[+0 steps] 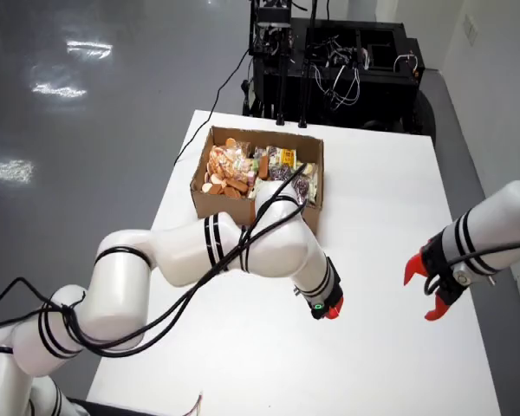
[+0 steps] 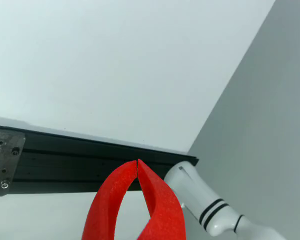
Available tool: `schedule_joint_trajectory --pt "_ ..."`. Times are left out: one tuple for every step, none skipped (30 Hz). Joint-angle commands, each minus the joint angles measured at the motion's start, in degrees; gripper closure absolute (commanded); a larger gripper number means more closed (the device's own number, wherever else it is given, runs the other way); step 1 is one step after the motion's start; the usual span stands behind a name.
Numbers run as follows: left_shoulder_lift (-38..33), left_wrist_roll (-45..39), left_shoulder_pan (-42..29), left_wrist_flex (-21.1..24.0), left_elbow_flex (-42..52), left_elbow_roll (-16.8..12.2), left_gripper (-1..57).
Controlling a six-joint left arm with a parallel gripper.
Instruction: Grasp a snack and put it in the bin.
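Note:
A cardboard box [image 1: 210, 201] stands at the far middle of the white table [image 1: 381, 199]. It holds several snack packs: orange ones [image 1: 228, 169] on the left, yellow and dark ones [image 1: 286, 165] on the right. My gripper [image 1: 332, 310] hovers low over the table, in front of and right of the box. In the wrist view its red fingers [image 2: 155, 200] meet at the tips [image 2: 137, 162] with nothing between them. I see no loose snack on the table.
A second white arm [image 1: 494, 230] reaches in from the right with its red gripper [image 1: 426, 290] open over the table's right part; it also shows in the wrist view [image 2: 205, 200]. A black equipment rack [image 1: 338, 61] with cables stands behind the table.

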Motion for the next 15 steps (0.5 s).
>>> schedule_joint_trajectory --pt "0.0 0.7 -0.3 0.1 -0.9 -0.2 56.9" --pt "0.0 0.6 -0.4 0.1 -1.0 -0.3 56.9" --pt "0.0 0.5 -0.3 0.1 -1.1 -0.3 56.9" --pt "0.0 0.2 -0.3 0.0 -1.2 -0.3 56.9" --pt "0.0 -0.2 -0.2 0.0 -1.3 -0.3 56.9" --pt "0.0 -0.5 -0.1 0.0 -1.3 -0.4 56.9" --pt "0.0 -0.9 0.0 0.0 -1.3 -0.4 56.9" --pt "0.0 -1.3 0.2 0.0 -1.3 -0.4 56.9" --pt "0.0 -1.8 0.3 0.0 -1.3 -0.5 56.9" --pt "0.0 -2.1 0.5 0.0 -1.3 -0.5 56.9" --pt "0.0 -2.4 0.6 0.0 -1.4 -0.5 56.9" --pt "0.0 -2.7 0.7 0.0 -1.4 -0.5 56.9" --pt "0.0 -2.9 0.9 0.0 -1.4 -0.5 56.9" --pt "0.0 -3.1 1.0 0.0 -1.4 -0.5 56.9" --pt "0.0 -3.3 1.1 0.0 -1.4 -0.5 56.9"
